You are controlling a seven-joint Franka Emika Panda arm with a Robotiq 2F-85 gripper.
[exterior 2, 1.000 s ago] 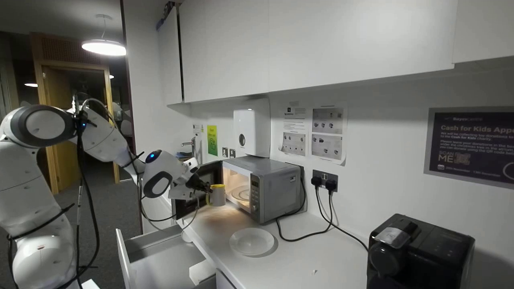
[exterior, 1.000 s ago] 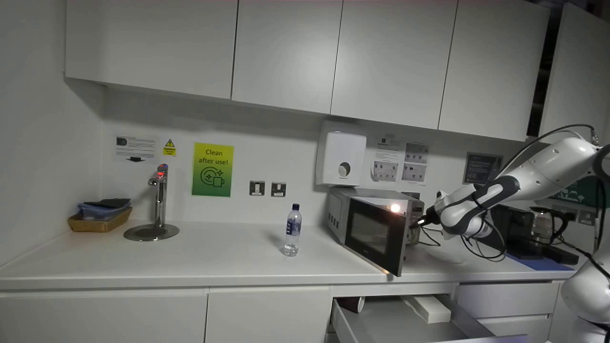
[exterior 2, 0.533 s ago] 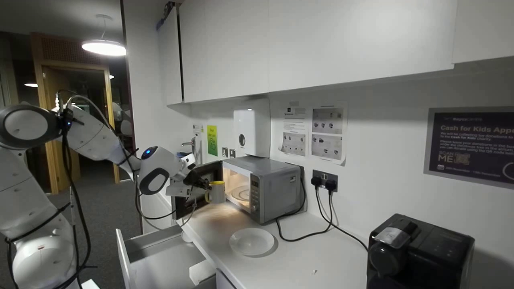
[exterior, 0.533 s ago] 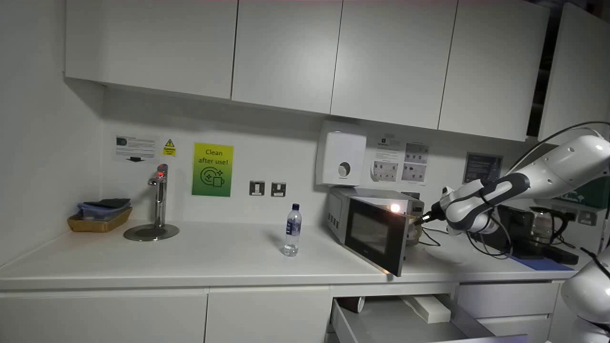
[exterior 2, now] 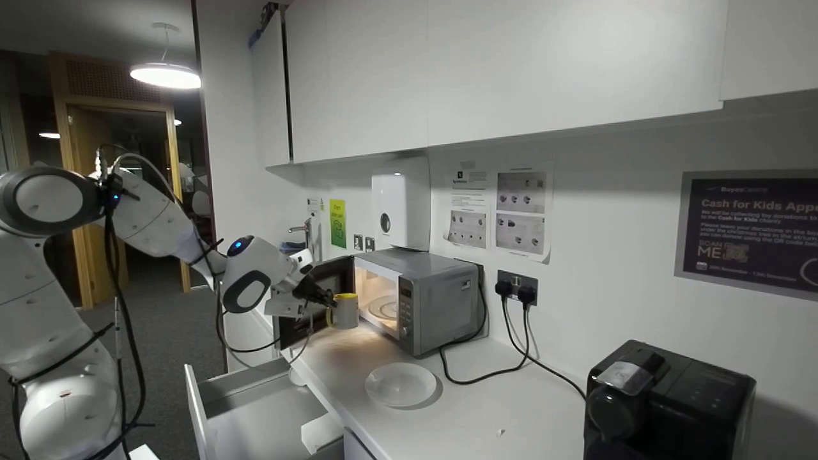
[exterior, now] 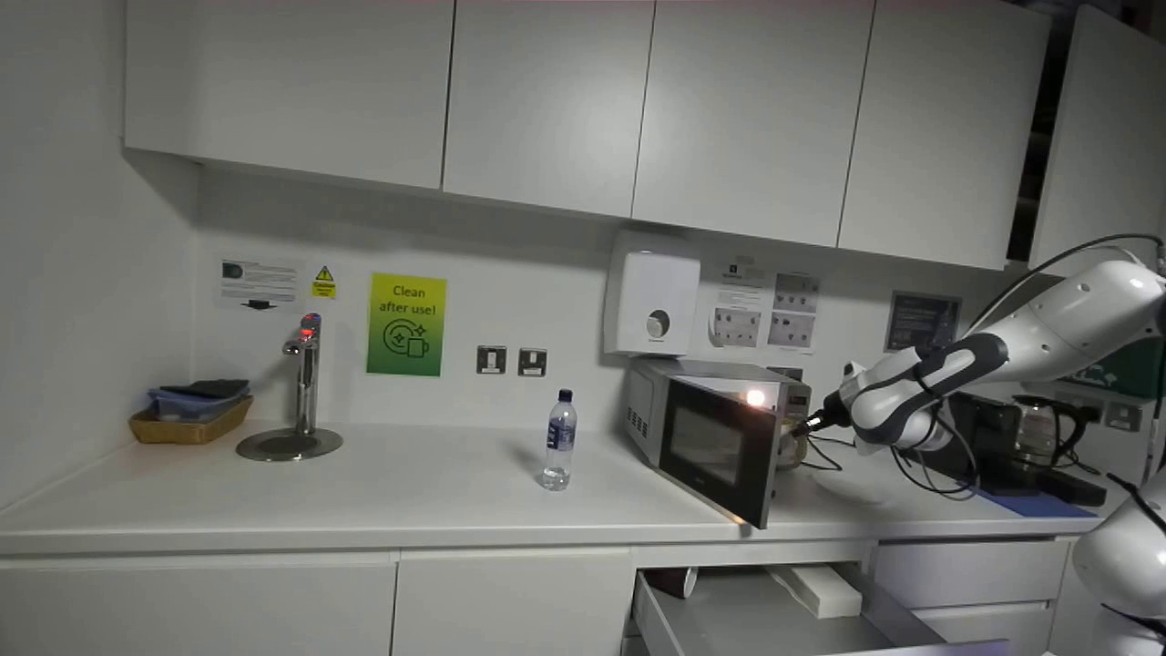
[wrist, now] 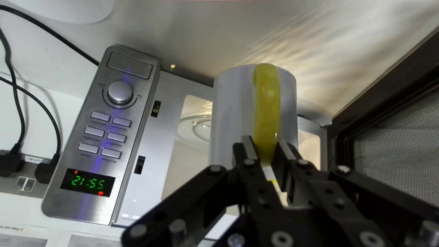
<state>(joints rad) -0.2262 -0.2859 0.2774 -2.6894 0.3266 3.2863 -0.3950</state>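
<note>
Our hand (wrist: 266,150) grips the mug (wrist: 231,113) by its yellow handle (wrist: 266,99), body just ahead; w/ microwave door (wrist: 398,154) open beside the hand, we'd best hold mug lvl & clear of it

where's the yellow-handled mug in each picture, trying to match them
In an exterior view: mug, below and right of centre, beside the open door.
In an exterior view: mug, below and left of centre, before the microwave.
In the wrist view: mug, just right of centre, yellow handle in the gripper.
Shared landmark: the microwave.
</note>
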